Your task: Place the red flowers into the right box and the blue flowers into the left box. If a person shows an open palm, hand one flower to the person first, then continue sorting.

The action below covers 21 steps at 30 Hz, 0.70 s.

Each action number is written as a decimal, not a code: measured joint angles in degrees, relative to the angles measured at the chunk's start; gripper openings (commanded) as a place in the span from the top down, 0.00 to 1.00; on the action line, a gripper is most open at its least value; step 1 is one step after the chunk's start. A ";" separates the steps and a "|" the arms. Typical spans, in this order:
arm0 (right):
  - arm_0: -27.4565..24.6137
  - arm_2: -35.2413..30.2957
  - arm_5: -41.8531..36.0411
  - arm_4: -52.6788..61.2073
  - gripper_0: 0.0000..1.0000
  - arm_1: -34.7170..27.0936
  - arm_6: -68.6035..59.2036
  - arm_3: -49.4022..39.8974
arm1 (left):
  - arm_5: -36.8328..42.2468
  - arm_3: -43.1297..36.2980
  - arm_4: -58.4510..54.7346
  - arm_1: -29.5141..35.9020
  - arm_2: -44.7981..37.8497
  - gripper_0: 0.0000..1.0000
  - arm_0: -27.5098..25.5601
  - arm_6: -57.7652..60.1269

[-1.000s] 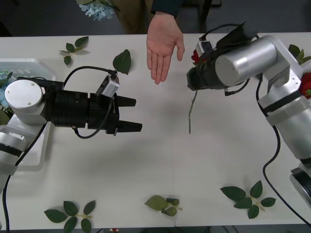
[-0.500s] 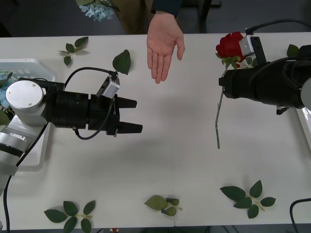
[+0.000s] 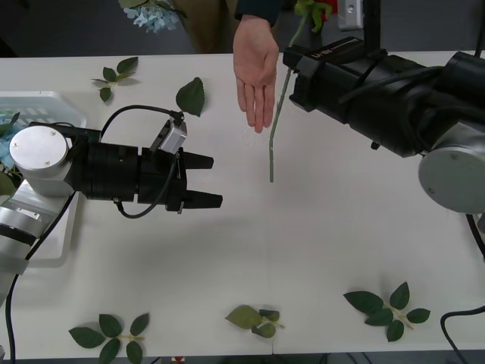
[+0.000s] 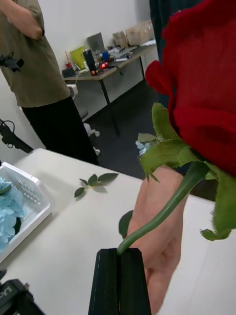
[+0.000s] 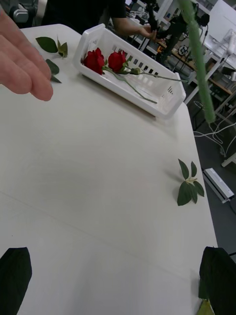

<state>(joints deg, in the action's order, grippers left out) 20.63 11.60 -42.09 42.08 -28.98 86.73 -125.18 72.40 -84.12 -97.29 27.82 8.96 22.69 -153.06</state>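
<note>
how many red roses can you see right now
3. Two red flowers lie side by side in the right box. A third is held by the right gripper over the person's open hand. More may be hidden.

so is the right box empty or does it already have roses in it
Not empty. In the left wrist view the right box holds two red roses lying flat, heads at one end and stems running along the inside.
</note>
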 measured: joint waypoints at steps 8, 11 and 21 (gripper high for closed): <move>1.63 6.66 6.86 -15.29 1.00 0.84 0.00 2.55 | 0.00 0.01 0.00 -0.03 0.00 0.00 0.00 0.00; 2.16 7.00 7.69 -15.97 1.00 2.47 0.00 4.77 | 0.00 0.01 0.00 -0.03 0.00 0.00 0.00 0.00; 2.26 7.00 7.89 -17.28 1.00 3.97 0.00 5.76 | 0.00 0.02 0.00 -0.03 0.00 0.00 0.00 0.00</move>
<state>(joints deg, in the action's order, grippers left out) 22.89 18.60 -34.21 24.80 -25.01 86.73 -119.42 72.40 -84.11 -97.29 27.79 8.96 22.69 -153.06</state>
